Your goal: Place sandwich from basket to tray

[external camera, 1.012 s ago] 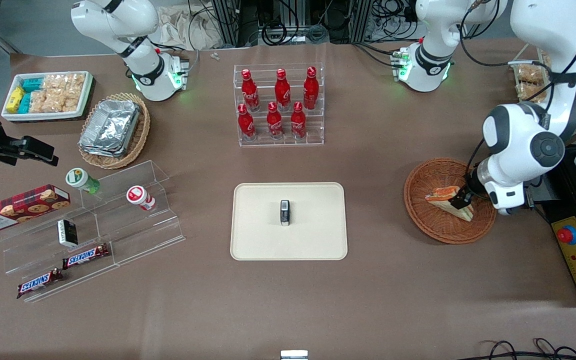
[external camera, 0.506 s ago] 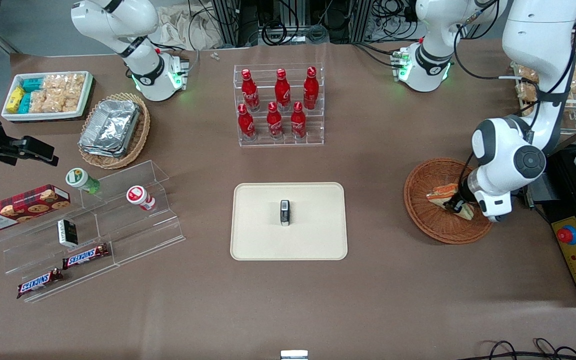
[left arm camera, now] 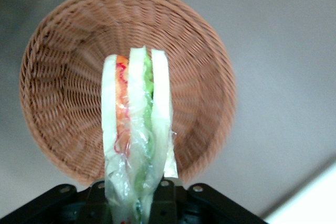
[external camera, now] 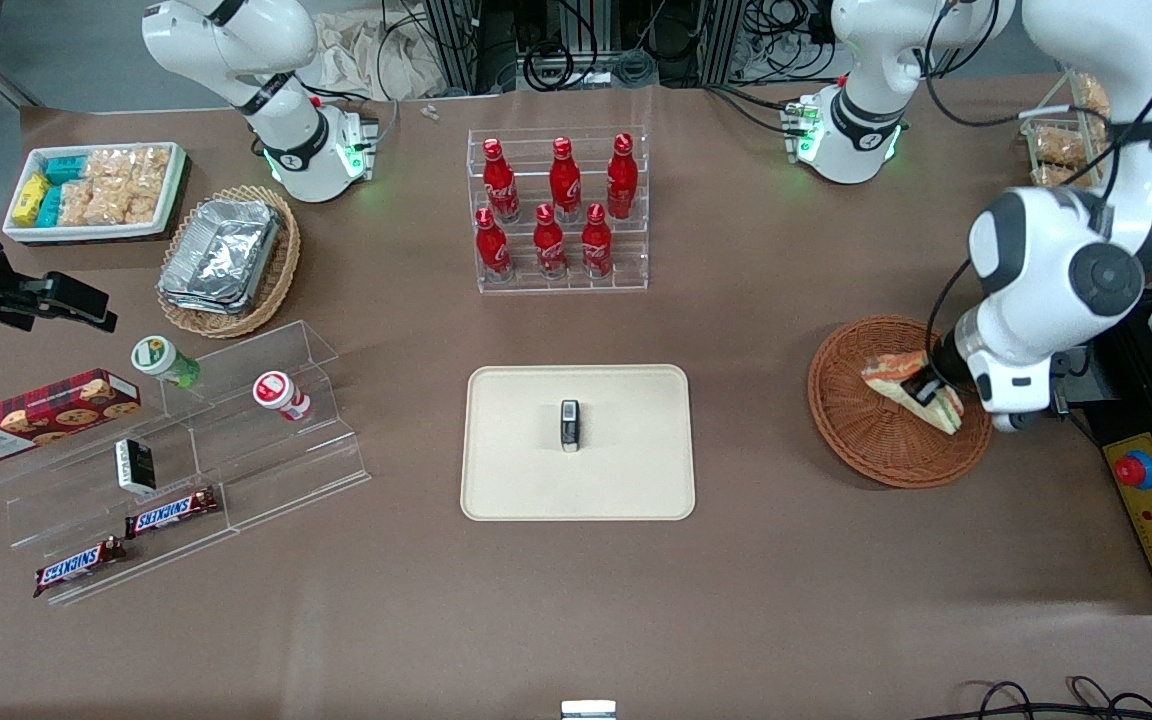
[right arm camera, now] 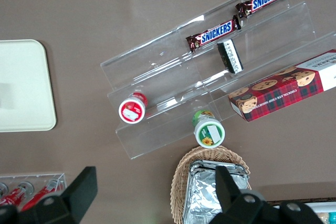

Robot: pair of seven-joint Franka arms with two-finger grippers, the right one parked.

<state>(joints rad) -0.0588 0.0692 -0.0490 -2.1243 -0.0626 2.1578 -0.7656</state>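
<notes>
Gripper (external camera: pixel 929 388) of the working left arm clamps the sandwich (external camera: pixel 911 388) edge-on above the basket (external camera: pixel 861 432), the wedge lifted clear of the weave in the left wrist view and its long axis running from the fingers out over the basket's bowl (left arm camera: pixel 63 98). Next comes a judgement call: the tray (external camera: pixel 516 480), at the middle of the table, lies well apart toward the parked arm's end, a straight sideways carry over bare tabletop. Farther from the front camera, the rack of red bottles (external camera: pixel 558 210) stands off that path. On the tray's centre a small dark upright item (external camera: pixel 569 425) occupies the obvious landing spot, so a corner looks safer.
</notes>
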